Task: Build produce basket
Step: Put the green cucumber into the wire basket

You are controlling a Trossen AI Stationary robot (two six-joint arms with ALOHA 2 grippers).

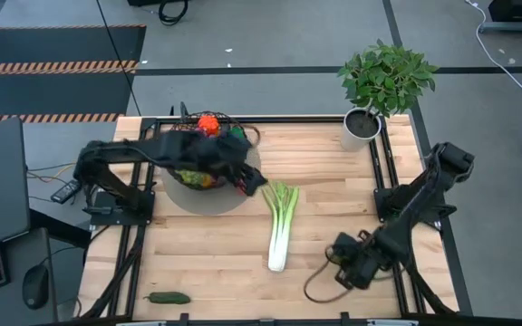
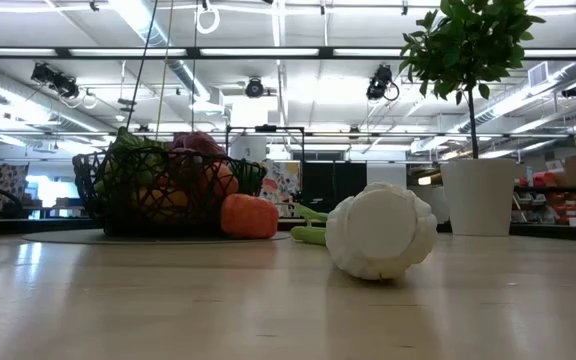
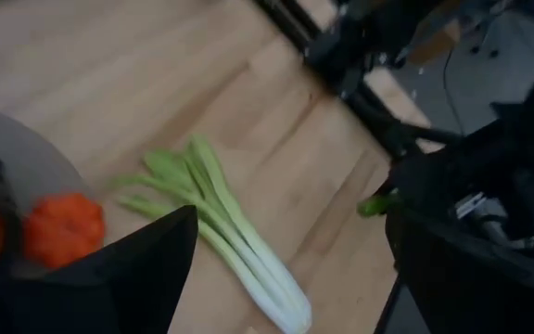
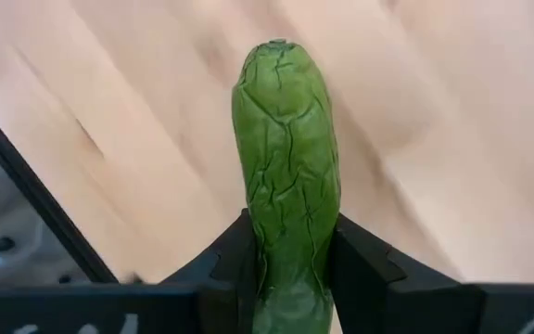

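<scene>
The dark wire basket (image 1: pixel 198 156) (image 2: pixel 158 190) stands on a grey round mat (image 1: pixel 234 197) at the far left, filled with colourful produce. An orange-red vegetable (image 2: pixel 248 215) (image 3: pixel 63 227) lies on the mat next to it. A white-green leek (image 1: pixel 281 226) (image 3: pixel 230 237) lies flat mid-table, its root end (image 2: pixel 380 230) toward the near edge. My left gripper (image 1: pixel 254 186) (image 3: pixel 290 213) hovers open over the mat's edge, beside the leek's leaves. My right gripper (image 1: pixel 344 270) (image 4: pixel 287 269), near the right front, is shut on a wrinkled green cucumber (image 4: pixel 286 158). My right gripper pinches the green cucumber between its two fingers (image 4: pixel 355 269), which press its two sides (image 4: pixel 286 241) partway along its length. The cucumber lies along the fingers, and its rounded end (image 4: pixel 281 56) sticks out well past the fingertips. The gripper points steeply down, and the cucumber looks lifted clear of the wood.
A white pot with a leafy plant (image 1: pixel 362 127) (image 2: pixel 478 195) stands at the far right corner. Another dark green cucumber (image 1: pixel 169 297) lies at the near left edge. Black frame rails (image 1: pixel 390 172) run along the table's sides. Bare wood lies between the leek and the near edge.
</scene>
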